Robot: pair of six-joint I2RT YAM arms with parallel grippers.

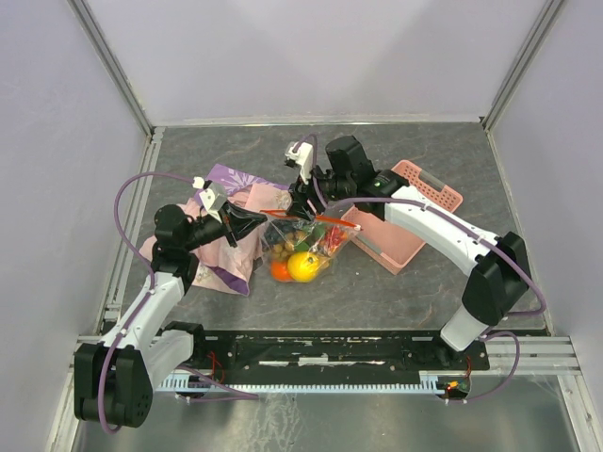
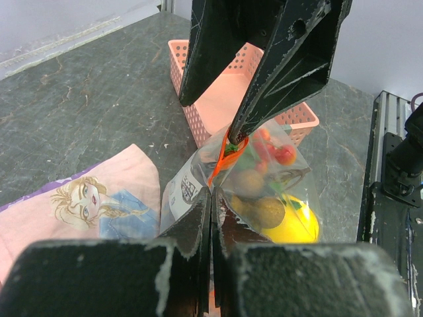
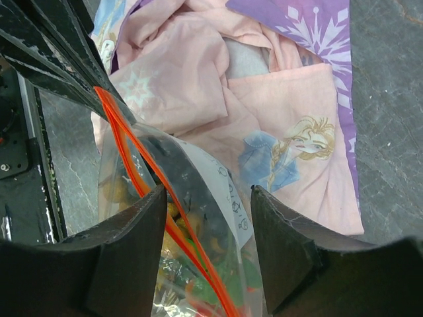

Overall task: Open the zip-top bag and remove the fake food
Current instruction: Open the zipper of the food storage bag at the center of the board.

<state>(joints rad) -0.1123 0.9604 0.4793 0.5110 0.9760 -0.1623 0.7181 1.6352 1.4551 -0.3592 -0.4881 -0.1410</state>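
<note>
- Orange-red zip strip on the zip-top bag is parted, its two edges apart along much of the mouth.
- All fake food is inside the bag, nothing out yet. I judge opening it wider + emptying are both left to do.
- L side: left gripper jaws together, clamped on the bag edge by the strip.
- R side: right gripper jaws apart, straddling the strip + upper bag wall, no pinch I can see.
</note>
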